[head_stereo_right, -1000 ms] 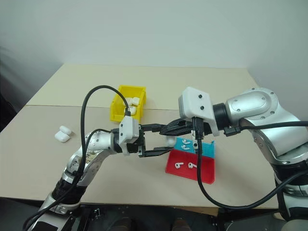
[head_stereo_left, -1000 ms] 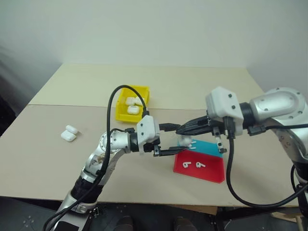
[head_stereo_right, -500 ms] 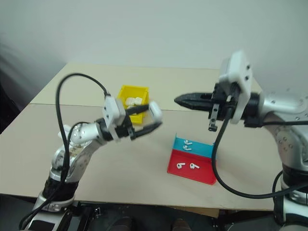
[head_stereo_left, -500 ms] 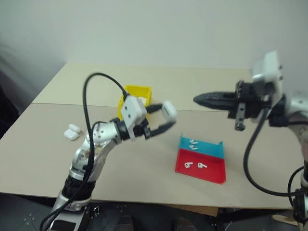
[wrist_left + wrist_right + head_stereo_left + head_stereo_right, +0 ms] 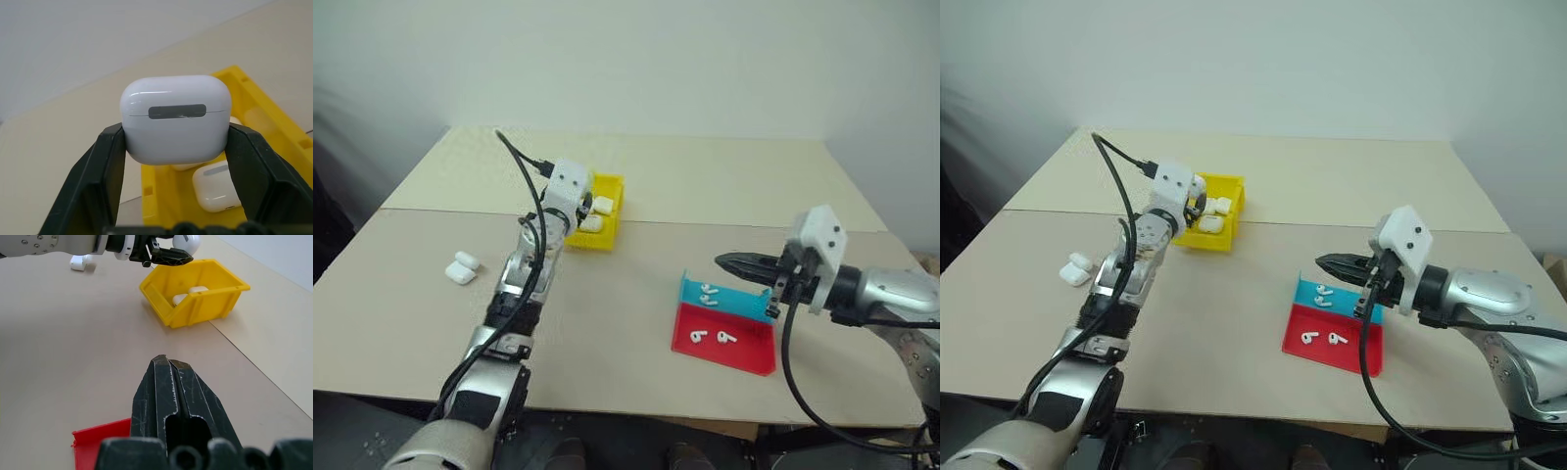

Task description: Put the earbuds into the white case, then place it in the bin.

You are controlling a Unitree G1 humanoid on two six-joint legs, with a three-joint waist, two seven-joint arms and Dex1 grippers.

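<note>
My left gripper is shut on the white case, whose lid is closed. It holds the case above the left side of the yellow bin, which stands at the table's middle left. Other white cases lie inside the bin. My right gripper is shut and holds nothing. It hovers just above the far edge of the red-and-blue tray. Several white earbuds lie on that tray.
Two loose white cases lie on the table at the left. The tray sits front right of centre. A seam runs across the tabletop under the bin, and a plain wall stands behind the table.
My left gripper has swung the case away from the tray, leftward and farther out, to the yellow bin. The right gripper has pulled back to the right and sunk toward the tray.
</note>
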